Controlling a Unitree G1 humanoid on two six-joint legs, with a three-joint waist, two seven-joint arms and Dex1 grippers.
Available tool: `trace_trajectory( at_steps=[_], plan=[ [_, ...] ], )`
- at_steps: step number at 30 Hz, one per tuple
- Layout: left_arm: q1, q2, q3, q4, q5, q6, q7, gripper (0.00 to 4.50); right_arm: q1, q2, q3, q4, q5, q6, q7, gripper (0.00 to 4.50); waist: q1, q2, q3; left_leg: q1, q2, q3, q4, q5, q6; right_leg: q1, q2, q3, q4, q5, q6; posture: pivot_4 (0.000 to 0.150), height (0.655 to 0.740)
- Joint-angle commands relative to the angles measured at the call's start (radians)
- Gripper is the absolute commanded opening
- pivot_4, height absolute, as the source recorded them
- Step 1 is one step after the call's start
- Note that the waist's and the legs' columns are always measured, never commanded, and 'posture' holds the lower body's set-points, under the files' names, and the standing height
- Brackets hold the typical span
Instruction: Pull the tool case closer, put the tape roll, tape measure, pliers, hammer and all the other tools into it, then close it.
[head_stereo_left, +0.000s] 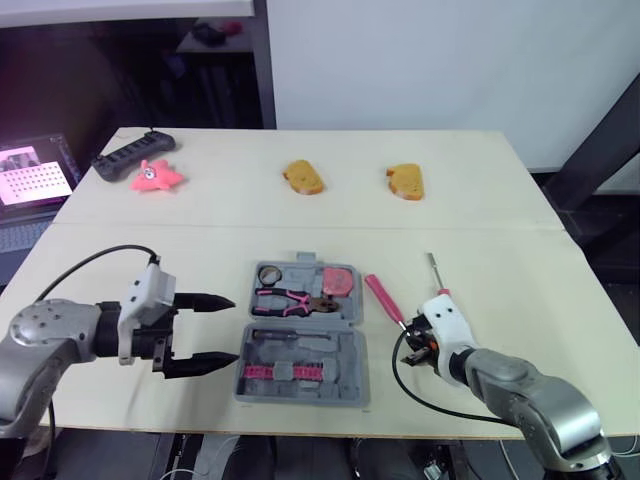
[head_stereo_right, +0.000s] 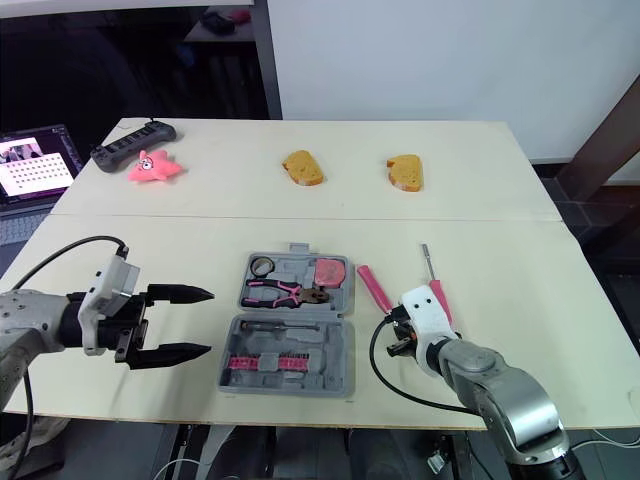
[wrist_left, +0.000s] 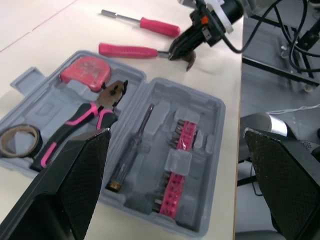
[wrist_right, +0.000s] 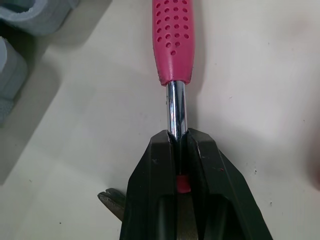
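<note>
The grey tool case (head_stereo_left: 345, 378) lies open near the table's front edge. In it are the tape roll (head_stereo_left: 270, 272), pink-handled pliers (head_stereo_left: 290, 299), a pink tape measure (head_stereo_left: 341, 281), a screwdriver and a row of pink bits (wrist_left: 180, 150). The pink-handled hammer (head_stereo_left: 383, 298) lies on the table just right of the case. My right gripper (wrist_right: 179, 137) is shut on its steel shaft (wrist_right: 176, 105), close to the head. A pink screwdriver (head_stereo_left: 438, 280) lies beyond it to the right. Left of the case, my left gripper (head_stereo_left: 232, 330) hangs open with nothing in it.
Two orange bread-like pieces (head_stereo_left: 303, 177) (head_stereo_left: 405, 181) sit at the back of the table. A pink star toy (head_stereo_left: 155, 176) and a black controller (head_stereo_left: 135, 155) are at the back left. A laptop (head_stereo_left: 30, 175) stands off the table's left side.
</note>
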Motion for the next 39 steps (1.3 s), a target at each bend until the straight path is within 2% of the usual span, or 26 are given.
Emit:
trace_trajectory(
  at_steps=[1, 3, 5, 7, 9, 11, 12, 15, 22, 30, 39],
  plan=[
    [0.016, 0.004, 0.044, 0.021, 0.012, -0.044, -0.015, 4.5, -0.078, -0.066, -0.056, -0.024, 0.014, 0.016, 0.07, 0.03, 0.001, 0.0, 0.0, 0.0, 0.0, 0.0, 0.0, 0.0, 0.0, 0.0, 0.0, 0.0, 0.0, 0.0, 0.0, 0.15, 0.74],
    [0.029, 0.006, 0.049, 0.042, 0.025, -0.066, -0.021, 4.5, -0.154, -0.105, -0.066, -0.009, 0.037, 0.028, 0.131, 0.03, 0.001, 0.0, 0.0, 0.0, 0.0, 0.0, 0.0, 0.0, 0.0, 0.0, 0.0, 0.0, 0.0, 0.0, 0.0, 0.15, 0.74],
    [0.037, 0.006, 0.054, 0.073, 0.044, -0.096, -0.028, 4.5, -0.249, -0.198, -0.005, -0.006, 0.03, 0.018, 0.224, 0.03, -0.001, 0.002, 0.001, 0.0, 0.0, 0.0, 0.0, 0.0, 0.0, 0.0, 0.0, 0.0, 0.0, 0.0, 0.0, 0.15, 0.74],
    [0.035, 0.001, 0.057, 0.099, 0.052, -0.114, -0.029, 4.5, -0.34, -0.333, 0.134, 0.0, -0.048, -0.047, 0.329, 0.03, 0.001, 0.003, 0.001, 0.0, 0.0, 0.0, 0.0, 0.0, 0.0, -0.001, 0.0, 0.0, 0.0, 0.0, 0.0, 0.15, 0.74],
    [0.036, -0.003, 0.057, 0.118, 0.061, -0.135, -0.033, 4.5, -0.461, -0.408, 0.246, 0.008, -0.068, -0.045, 0.43, 0.03, 0.001, 0.004, 0.002, 0.0, 0.0, 0.0, -0.001, 0.0, 0.0, -0.001, 0.0, 0.0, 0.0, 0.0, 0.0, 0.15, 0.74],
    [0.049, -0.005, 0.072, 0.128, 0.065, -0.15, -0.03, 4.5, -0.658, -0.419, 0.368, -0.009, -0.027, 0.038, 0.565, 0.03, 0.005, 0.002, 0.001, 0.0, 0.0, 0.0, -0.001, 0.0, 0.0, -0.001, 0.0, -0.001, 0.0, 0.0, 0.0, 0.15, 0.74],
    [0.058, -0.007, 0.081, 0.128, 0.066, -0.154, -0.026, 4.5, -0.717, -0.422, 0.41, -0.022, -0.027, 0.046, 0.614, 0.03, -0.005, 0.006, 0.004, -0.002, 0.0, 0.0, -0.001, 0.0, 0.0, -0.002, -0.001, -0.001, 0.0, 0.0, 0.001, 0.15, 0.74],
    [0.103, -0.014, 0.111, 0.121, 0.07, -0.172, -0.018, 4.5, -0.837, -0.425, 0.528, -0.069, -0.01, 0.103, 0.713, 0.03, -0.003, 0.006, 0.004, -0.003, 0.0, 0.002, 0.0, 0.0, 0.0, -0.005, -0.001, 0.0, 0.001, 0.0, 0.0, 0.15, 0.74],
    [0.223, -0.032, 0.175, 0.079, 0.078, -0.21, -0.002, 4.5, -0.975, -0.241, 0.649, -0.08, 0.077, 0.352, 0.705, 0.03, 0.003, 0.005, 0.003, -0.005, 0.0, 0.0, 0.0, 0.0, 0.0, -0.005, -0.002, -0.002, 0.001, 0.0, 0.0, 0.15, 0.74],
    [0.332, -0.046, 0.217, 0.028, 0.073, -0.212, -0.002, 4.5, -1.022, -0.113, 0.786, 0.022, 0.05, 0.386, 0.617, 0.03, -0.001, 0.005, 0.003, -0.003, 0.001, 0.0, 0.001, 0.0, 0.0, -0.005, -0.001, -0.002, 0.002, 0.001, -0.001, 0.15, 0.74],
    [0.397, -0.053, 0.256, 0.01, 0.078, -0.23, -0.009, 4.5, -1.036, -0.027, 0.855, 0.115, 0.014, 0.349, 0.551, 0.03, -0.001, 0.005, 0.003, -0.004, 0.001, 0.0, 0.0, 0.0, 0.0, -0.006, -0.001, -0.002, 0.003, 0.001, -0.001, 0.15, 0.74]
  ],
)
